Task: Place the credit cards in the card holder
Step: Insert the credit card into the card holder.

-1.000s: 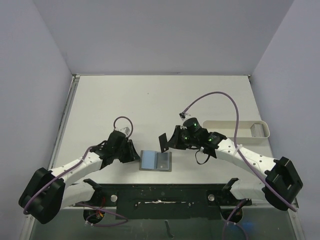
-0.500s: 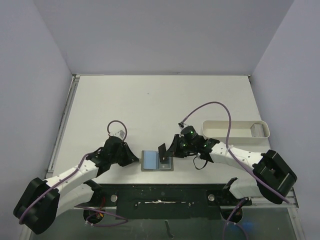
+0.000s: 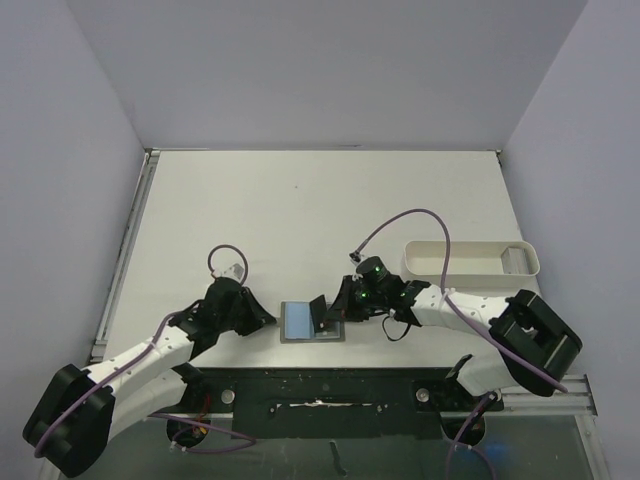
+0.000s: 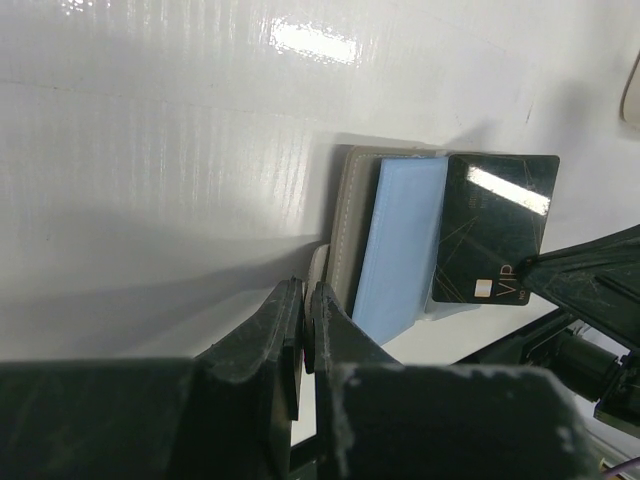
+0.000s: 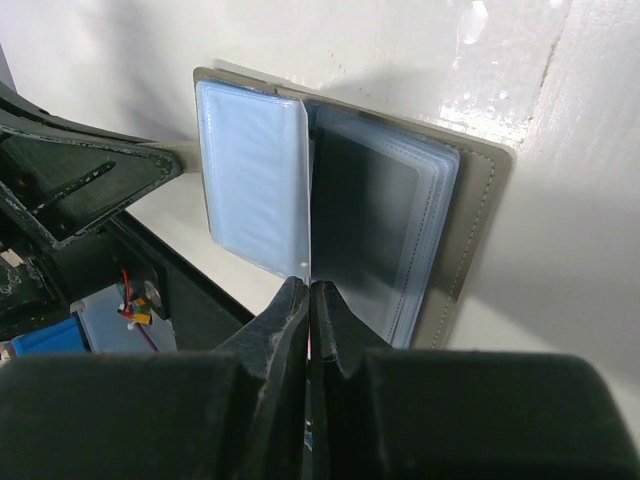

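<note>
Closest to us, just beyond the arm bases, the card holder [image 3: 297, 322] lies open on the table [image 3: 300, 210] with its light blue lining up and its grey-olive cover showing as a rim around it. At its left edge the left gripper [image 4: 305, 300] has its jaws pressed together on what looks like the pale clasp tab [image 4: 320, 262], so we judge it is pinning the holder in place. From the right, the right gripper [image 5: 308, 292] pinches a dark credit card [image 4: 495, 230] by one edge. The card stands tilted over the right half of the holder, with its lower edge near the fold, and from the right wrist we see it only edge-on. We cannot tell whether that edge has entered a sleeve. To do this step well, we would square the card's leading edge with the sleeve mouth and keep it low and shallow. We would then slide it along the lining rather than press down, because the clear leaves look floppy and could buckle. The left jaws should hold firm so the holder does not skate, and the right jaws should let go only once the card is seated. Further back on the right sits a white tray [image 3: 470, 270] with something pale at its right end
</note>
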Controlling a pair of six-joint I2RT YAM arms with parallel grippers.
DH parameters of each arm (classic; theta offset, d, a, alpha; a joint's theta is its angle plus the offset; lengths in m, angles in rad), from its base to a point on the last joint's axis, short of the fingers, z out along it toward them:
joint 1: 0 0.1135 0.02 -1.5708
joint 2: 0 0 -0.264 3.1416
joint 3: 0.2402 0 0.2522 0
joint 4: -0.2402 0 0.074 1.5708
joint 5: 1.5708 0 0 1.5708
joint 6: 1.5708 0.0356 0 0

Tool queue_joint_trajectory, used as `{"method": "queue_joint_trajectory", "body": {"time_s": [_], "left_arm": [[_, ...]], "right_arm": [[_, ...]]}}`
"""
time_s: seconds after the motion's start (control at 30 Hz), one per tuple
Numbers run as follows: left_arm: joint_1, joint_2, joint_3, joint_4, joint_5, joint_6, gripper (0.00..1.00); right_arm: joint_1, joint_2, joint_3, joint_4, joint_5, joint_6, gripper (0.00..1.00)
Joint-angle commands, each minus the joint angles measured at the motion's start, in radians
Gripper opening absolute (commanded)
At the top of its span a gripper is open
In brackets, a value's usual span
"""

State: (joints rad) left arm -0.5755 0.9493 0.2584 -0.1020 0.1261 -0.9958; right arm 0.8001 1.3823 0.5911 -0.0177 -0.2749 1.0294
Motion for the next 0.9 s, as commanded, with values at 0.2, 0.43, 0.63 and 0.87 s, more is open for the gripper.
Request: {"method": "queue_joint_trajectory", "body": {"time_s": [0.2,0.43,0.63,0.87], "left_arm": [[-0.013,-0.003,-0.015,0.074,-0.014,-0.019,0.00],[-0.022,0.005,-0.018,0.093,-0.019,-0.024,0.00],[-0.030,0.012,-0.015,0.097,-0.023,-0.024,0.00],[-0.040,0.013,-0.016,0.092,-0.029,-0.029,0.00]], "right_arm": [[0.009,0.043,0.006,0.080,-0.064,-0.002,0.00],[0.010,0.069,0.010,0.078,-0.094,-0.010,0.00],[0.010,0.078,0.020,0.086,-0.121,-0.025,0.00],[0.012,0.049,0.021,0.073,-0.107,-0.028,0.00]]}}
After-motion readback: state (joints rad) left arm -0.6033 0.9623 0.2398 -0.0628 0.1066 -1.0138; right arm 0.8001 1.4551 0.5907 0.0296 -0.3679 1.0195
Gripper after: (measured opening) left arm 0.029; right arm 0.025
